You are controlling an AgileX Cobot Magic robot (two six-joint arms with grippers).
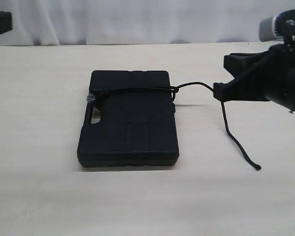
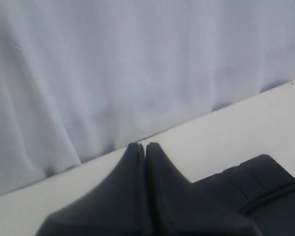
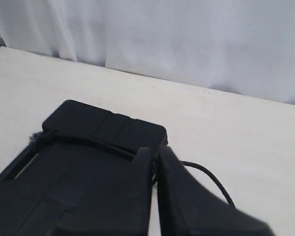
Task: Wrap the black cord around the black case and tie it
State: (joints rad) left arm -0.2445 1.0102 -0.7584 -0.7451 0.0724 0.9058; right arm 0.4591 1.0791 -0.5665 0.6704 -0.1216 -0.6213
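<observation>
The black case (image 1: 130, 123) lies flat on the table with its handle slot on the left. The black cord (image 1: 137, 90) crosses its far part, with a knot and grey bit (image 1: 91, 98) at the left edge. The cord leaves the case's right side in a curve behind my right gripper (image 1: 218, 90), which is shut on nothing above the table. Its loose tail (image 1: 241, 147) lies on the table. The right wrist view shows the gripper (image 3: 154, 150), cord (image 3: 209, 174) and case (image 3: 88, 123). My left gripper (image 1: 5, 22) is raised at the far left, shut (image 2: 145, 145) and holding nothing.
The pale table (image 1: 39, 187) runs all around the case. A white curtain (image 1: 137, 19) hangs behind the table's far edge. A corner of the case (image 2: 255, 177) with the cord (image 2: 275, 194) over it shows in the left wrist view.
</observation>
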